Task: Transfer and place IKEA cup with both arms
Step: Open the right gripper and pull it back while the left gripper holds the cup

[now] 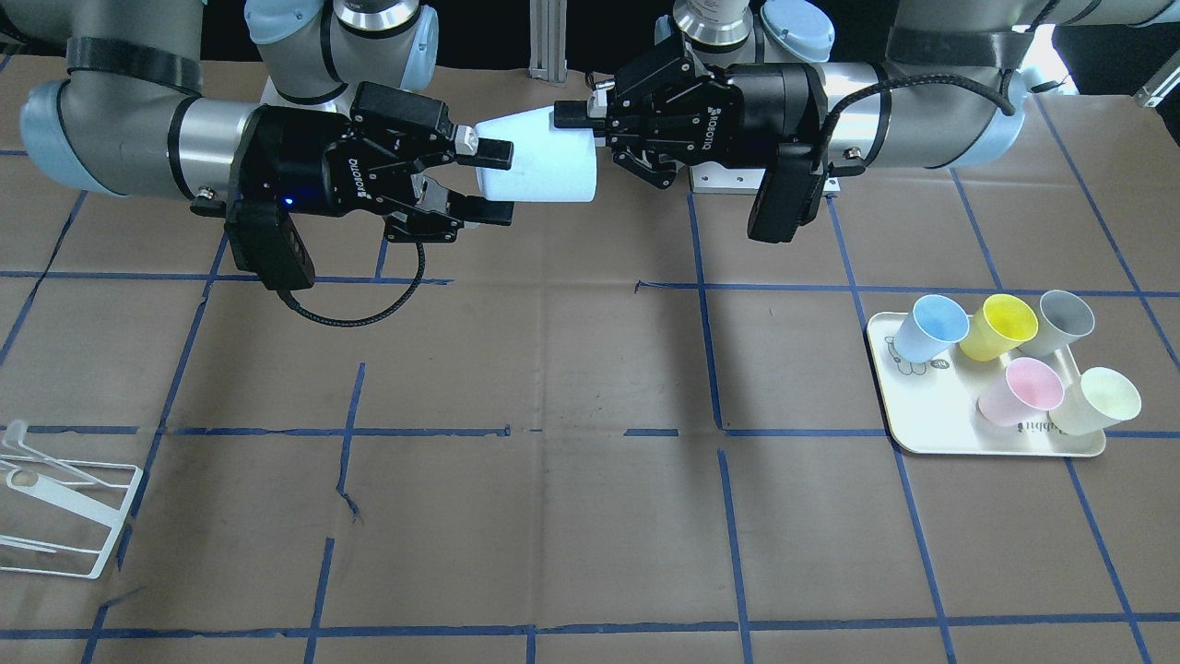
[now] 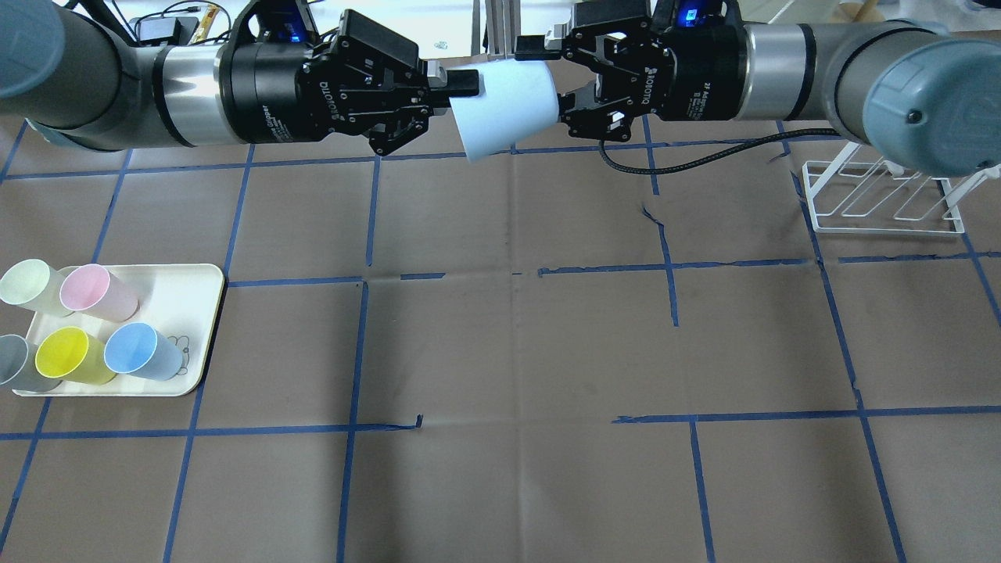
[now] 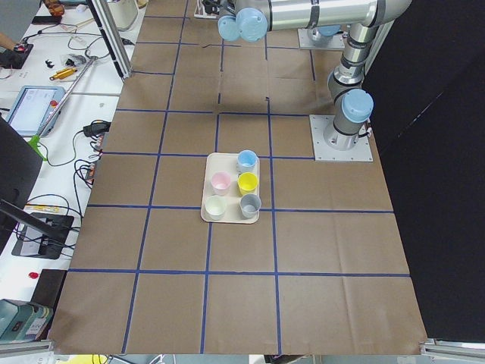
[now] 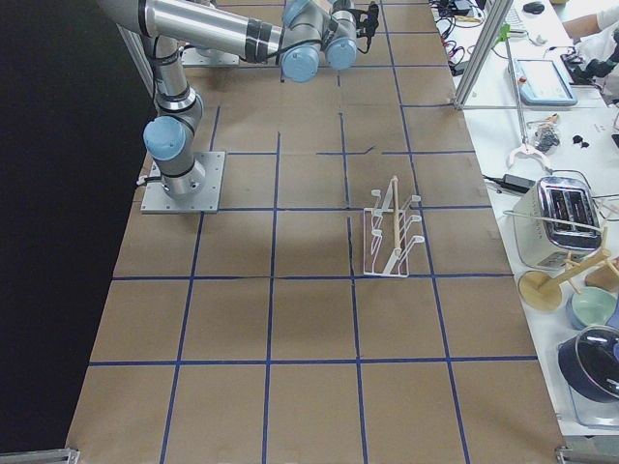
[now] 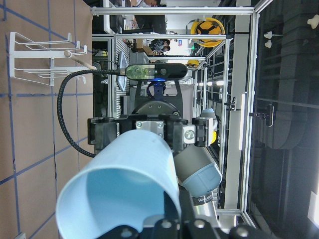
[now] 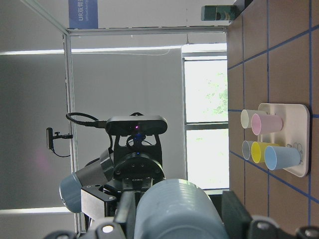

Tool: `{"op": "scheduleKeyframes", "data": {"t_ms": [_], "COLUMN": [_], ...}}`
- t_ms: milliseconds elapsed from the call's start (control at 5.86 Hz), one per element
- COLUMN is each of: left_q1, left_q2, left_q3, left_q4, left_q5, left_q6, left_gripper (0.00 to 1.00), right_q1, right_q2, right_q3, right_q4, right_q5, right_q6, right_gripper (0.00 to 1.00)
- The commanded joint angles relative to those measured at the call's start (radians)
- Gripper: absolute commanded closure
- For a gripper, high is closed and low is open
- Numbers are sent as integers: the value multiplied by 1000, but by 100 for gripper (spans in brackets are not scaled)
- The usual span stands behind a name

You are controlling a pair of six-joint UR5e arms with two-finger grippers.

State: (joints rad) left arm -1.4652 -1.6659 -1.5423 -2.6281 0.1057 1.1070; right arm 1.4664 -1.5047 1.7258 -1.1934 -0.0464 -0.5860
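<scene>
The cup (image 1: pixel 539 166) hangs sideways in the air, well apart from the tray (image 1: pixel 931 415), on its robot side. The left gripper (image 2: pixel 460 84) pinches its wide rim, and the right gripper (image 1: pixel 496 183) is spread astride its narrow base. On the tray stand five others: blue cup (image 1: pixel 931 329), yellow cup (image 1: pixel 997 327), grey cup (image 1: pixel 1060 321), pink cup (image 1: pixel 1023 392), cream cup (image 1: pixel 1097 401). One wire rack (image 4: pixel 390 237) sits far from the tray across the table (image 2: pixel 516 352), brown paper gridded with blue tape.

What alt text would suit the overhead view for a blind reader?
Two robot arms meet above a table with a pale-blue cup between them: the left gripper pinches its rim, the right gripper straddles its narrow base. A tray of five coloured cups sits at left, a white wire rack at right.
</scene>
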Motion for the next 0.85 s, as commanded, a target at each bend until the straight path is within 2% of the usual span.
{"op": "scheduleKeyframes", "data": {"t_ms": [0, 171, 341, 683], "left_q1": [3, 3, 5, 5], "left_q2": [-2, -2, -2, -2], "left_q3": [-4, -4, -4, -4], "left_q4": [0, 0, 0, 0], "left_q5": [-1, 0, 0, 2], "left_q6": [2, 1, 1, -1], "left_gripper": [100, 100, 99, 99], "right_q1": [0, 2, 0, -8], "right_q2": [-2, 0, -2, -5], "right_q3": [0, -2, -6, -15], "right_q4": [0, 0, 1, 1], "right_q5": [0, 0, -1, -1], "right_q6": [0, 3, 17, 25], "right_gripper": [80, 63, 1, 0]}}
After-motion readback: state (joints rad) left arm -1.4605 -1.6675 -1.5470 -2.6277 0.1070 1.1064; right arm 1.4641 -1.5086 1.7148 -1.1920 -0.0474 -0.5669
